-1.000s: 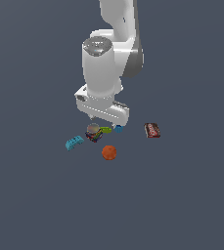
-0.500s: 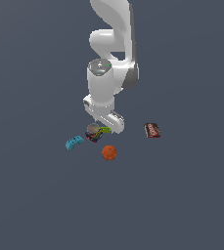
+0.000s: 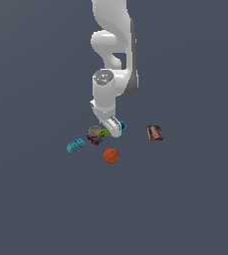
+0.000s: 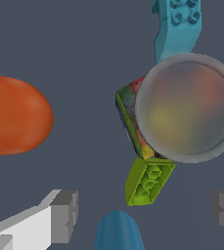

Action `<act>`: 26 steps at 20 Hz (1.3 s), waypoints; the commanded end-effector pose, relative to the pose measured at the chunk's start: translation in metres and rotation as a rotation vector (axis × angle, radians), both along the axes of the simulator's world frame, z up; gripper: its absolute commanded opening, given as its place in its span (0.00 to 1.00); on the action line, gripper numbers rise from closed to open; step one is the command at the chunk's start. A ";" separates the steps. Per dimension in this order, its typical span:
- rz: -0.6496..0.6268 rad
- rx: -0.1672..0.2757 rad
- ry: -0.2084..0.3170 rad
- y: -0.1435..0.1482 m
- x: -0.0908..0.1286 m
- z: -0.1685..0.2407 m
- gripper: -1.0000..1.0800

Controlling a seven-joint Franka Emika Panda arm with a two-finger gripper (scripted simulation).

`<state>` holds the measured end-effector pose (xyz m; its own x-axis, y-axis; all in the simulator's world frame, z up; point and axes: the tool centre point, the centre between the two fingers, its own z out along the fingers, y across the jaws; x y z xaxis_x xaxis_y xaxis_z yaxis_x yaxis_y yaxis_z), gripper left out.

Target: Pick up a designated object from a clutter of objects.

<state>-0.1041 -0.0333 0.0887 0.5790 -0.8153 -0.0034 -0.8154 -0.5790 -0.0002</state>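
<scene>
Studded piece (image 4: 148, 181) lies apart from the domed lump (image 4: 182, 110)

Two cameras: one far and raised, one close on the wrist.

The exterior view stands well back, looking down at arm and clutter. The wrist view looks straight down from close above; both share the orange ball (image 3: 111, 156) (image 4: 15, 115), yellow-green piece (image 3: 106, 133) (image 4: 148, 180) and cyan toothed block (image 3: 76, 145) (image 4: 177, 27).

- No text, label, brand, number or sign can be read anywhere.
- The small dark red box (image 3: 155, 133) shows pale markings, too blurred to make out.
</scene>
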 end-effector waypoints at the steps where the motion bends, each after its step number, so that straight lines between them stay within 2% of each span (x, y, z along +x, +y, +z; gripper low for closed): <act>1: -0.044 -0.001 -0.001 0.000 -0.007 -0.008 0.96; 9: -0.112 -0.003 -0.002 -0.001 -0.020 -0.019 0.96; 17: -0.111 -0.003 -0.001 -0.001 -0.020 -0.025 0.96; 26: -0.114 -0.003 -0.001 0.000 -0.021 -0.057 0.96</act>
